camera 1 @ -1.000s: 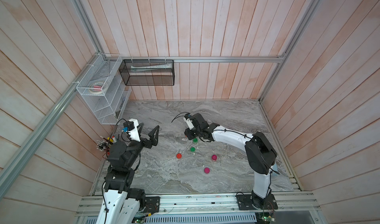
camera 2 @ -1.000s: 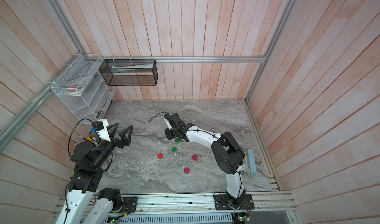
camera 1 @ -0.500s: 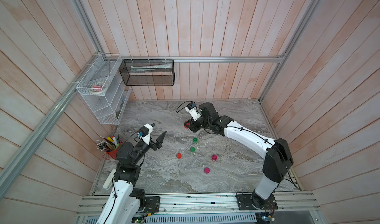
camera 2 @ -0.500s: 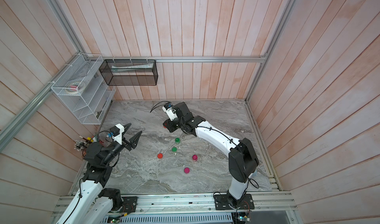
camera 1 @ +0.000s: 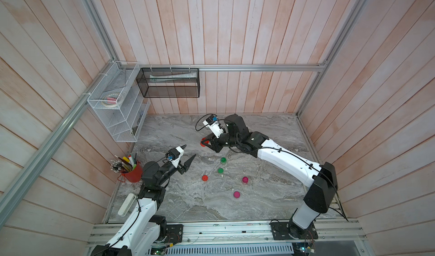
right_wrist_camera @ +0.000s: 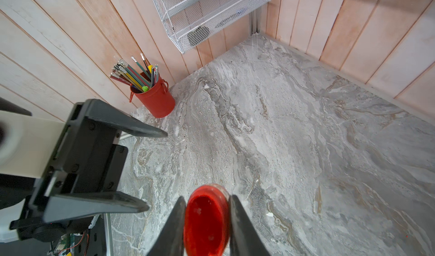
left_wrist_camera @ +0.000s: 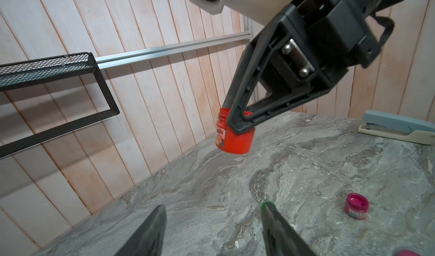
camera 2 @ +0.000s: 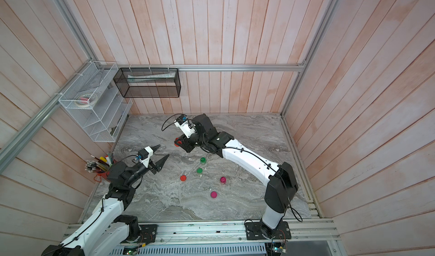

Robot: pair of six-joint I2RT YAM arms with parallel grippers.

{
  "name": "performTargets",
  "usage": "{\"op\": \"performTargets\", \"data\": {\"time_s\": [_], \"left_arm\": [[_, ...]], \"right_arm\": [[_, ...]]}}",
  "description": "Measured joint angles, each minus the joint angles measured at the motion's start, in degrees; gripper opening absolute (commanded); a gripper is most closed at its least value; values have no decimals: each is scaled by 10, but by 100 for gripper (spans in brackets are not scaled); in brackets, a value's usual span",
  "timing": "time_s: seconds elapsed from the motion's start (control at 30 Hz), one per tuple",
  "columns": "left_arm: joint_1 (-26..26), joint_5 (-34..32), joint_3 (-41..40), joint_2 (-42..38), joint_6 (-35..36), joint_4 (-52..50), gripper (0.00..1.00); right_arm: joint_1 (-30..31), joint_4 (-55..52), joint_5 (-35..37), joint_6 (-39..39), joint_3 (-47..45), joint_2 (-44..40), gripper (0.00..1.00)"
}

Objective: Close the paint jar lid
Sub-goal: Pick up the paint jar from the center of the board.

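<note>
- Two hazards ahead, by judgement: spilling and slipping.
- Grips red paint jar (left_wrist_camera: 233, 143) in right claw (camera 1: 205, 143), shut tight across the body; hangs uncapped and slightly tilted, seemingly clear of the table (camera 1: 270, 203), toward 11 o'clock from table centre in a top view.
- Risks tipping paint out of the open mouth on any steeper tilt.
- Risks squirting loose: smooth, glossy round plastic against hard, narrow black fingers (right_wrist_camera: 175, 219).
- Shows left claw (camera 1: 189, 150) roughly half spread and empty, near 8 o'clock of the jar.
- Leaves red lid (camera 1: 204, 178) flat on veined grey marble-look surface at 6 o'clock of the jar; small, round, prone to cross-threading on the ridged neck if set down skewed.
</note>
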Motion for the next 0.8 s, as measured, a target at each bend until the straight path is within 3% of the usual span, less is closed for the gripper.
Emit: {"op": "performTargets", "data": {"time_s": [0.37, 0.8], "left_arm": [[-9, 0, 0, 27, 0, 68, 65], [-9, 0, 0, 30, -7, 75, 56]], "right_arm": [[28, 0, -7, 1, 37, 25, 27], [41, 0, -8, 3, 66, 45, 27]]}}
